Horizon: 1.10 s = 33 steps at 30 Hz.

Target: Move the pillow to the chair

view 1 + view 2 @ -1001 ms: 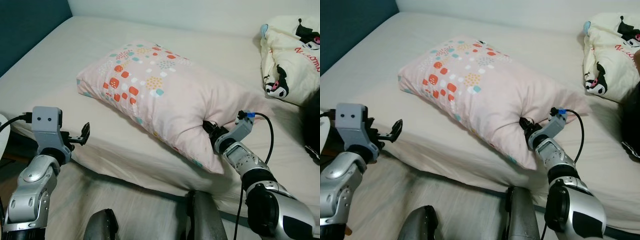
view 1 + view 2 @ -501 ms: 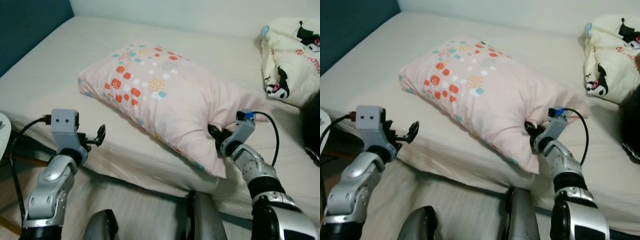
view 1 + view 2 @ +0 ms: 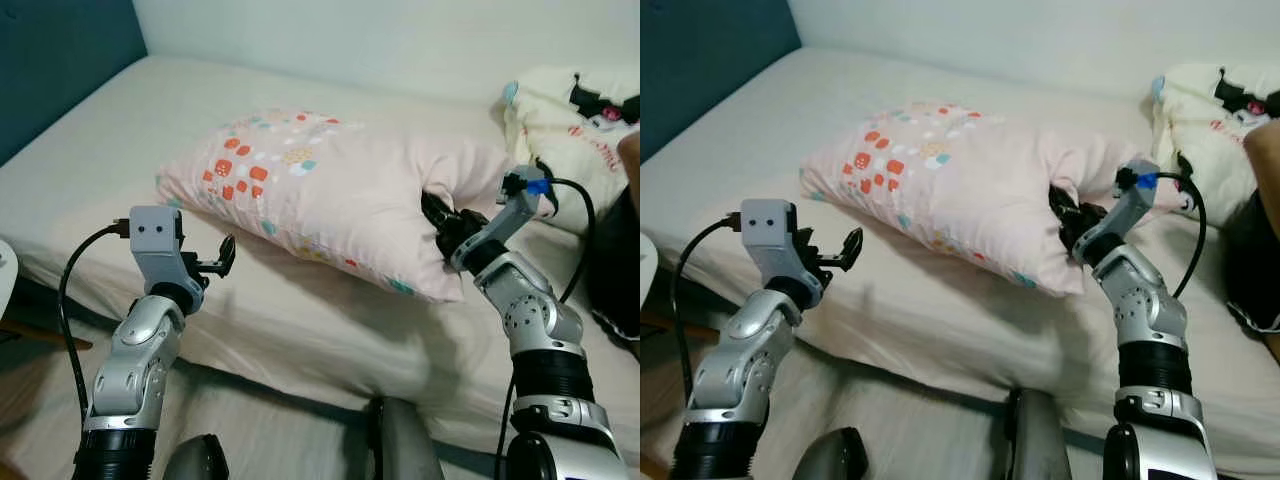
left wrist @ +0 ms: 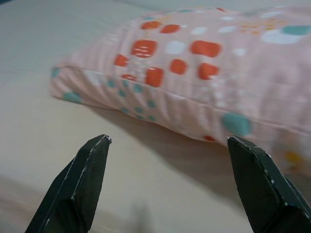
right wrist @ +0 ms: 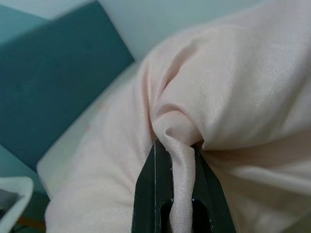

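The pale pink cloth pillow with orange and teal spots (image 3: 330, 200) lies on the cream bed (image 3: 120, 140). Right gripper (image 3: 443, 225) clamps its fabric; left gripper (image 3: 222, 258), fingers apart, is empty while the right one lifts.

Bed (image 3: 300, 320) before me: pillow (image 3: 330, 190) on it, mid-bed. My left pincer (image 3: 222, 257) sits just before the pillow's left end; my right pincer (image 3: 440, 222) at its right end. Blanket (image 3: 560, 130) lies far right, behind. Headboard (image 3: 50, 60) at left.
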Motion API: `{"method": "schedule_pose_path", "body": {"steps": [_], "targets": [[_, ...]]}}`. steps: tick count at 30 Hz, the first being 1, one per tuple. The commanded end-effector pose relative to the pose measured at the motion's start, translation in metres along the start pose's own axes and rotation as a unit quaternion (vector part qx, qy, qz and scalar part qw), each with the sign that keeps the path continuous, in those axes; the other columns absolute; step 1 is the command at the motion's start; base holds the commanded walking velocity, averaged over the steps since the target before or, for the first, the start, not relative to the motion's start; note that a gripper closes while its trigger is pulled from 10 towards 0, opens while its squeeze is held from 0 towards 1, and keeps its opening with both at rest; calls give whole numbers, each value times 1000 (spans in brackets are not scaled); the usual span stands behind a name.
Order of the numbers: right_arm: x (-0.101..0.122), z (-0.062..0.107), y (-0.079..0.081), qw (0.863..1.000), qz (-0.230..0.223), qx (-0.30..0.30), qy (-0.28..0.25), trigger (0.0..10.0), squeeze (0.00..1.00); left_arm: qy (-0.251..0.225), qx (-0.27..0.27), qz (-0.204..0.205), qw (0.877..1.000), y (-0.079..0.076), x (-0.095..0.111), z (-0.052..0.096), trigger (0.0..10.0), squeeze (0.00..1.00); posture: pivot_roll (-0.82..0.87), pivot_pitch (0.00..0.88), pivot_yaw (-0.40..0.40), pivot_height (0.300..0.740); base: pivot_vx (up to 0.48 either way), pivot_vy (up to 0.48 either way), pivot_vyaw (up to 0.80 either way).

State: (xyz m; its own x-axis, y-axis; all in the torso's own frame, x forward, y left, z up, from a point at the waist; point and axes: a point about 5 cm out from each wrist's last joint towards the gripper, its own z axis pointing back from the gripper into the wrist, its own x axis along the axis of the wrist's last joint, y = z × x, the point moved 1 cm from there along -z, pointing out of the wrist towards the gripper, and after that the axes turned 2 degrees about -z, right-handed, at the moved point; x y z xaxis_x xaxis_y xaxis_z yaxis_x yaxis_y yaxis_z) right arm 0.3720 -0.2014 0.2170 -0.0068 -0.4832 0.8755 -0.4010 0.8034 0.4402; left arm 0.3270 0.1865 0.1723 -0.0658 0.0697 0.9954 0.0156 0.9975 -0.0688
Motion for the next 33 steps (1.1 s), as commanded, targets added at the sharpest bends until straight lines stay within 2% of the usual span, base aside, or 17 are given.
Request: {"method": "schedule_pose_path", "body": {"steps": [1,9,33], "targets": [[17,-2,8,999,-3,16,-35,0,0,5,9,0,1000,2,-3,0,10000,0,-50,17,-28,498,-480,0,0],[33,-6,28,998,-1,33,-60,0,0,-5,5,8,1000,-2,-1,-5,10000,0,-48,0,-19,527,-480,0,0],[30,-7,44,997,-12,45,-55,0,0,-7,-5,14,1000,-7,-7,-3,10000,0,-37,1,-16,608,0,0,0]]}}
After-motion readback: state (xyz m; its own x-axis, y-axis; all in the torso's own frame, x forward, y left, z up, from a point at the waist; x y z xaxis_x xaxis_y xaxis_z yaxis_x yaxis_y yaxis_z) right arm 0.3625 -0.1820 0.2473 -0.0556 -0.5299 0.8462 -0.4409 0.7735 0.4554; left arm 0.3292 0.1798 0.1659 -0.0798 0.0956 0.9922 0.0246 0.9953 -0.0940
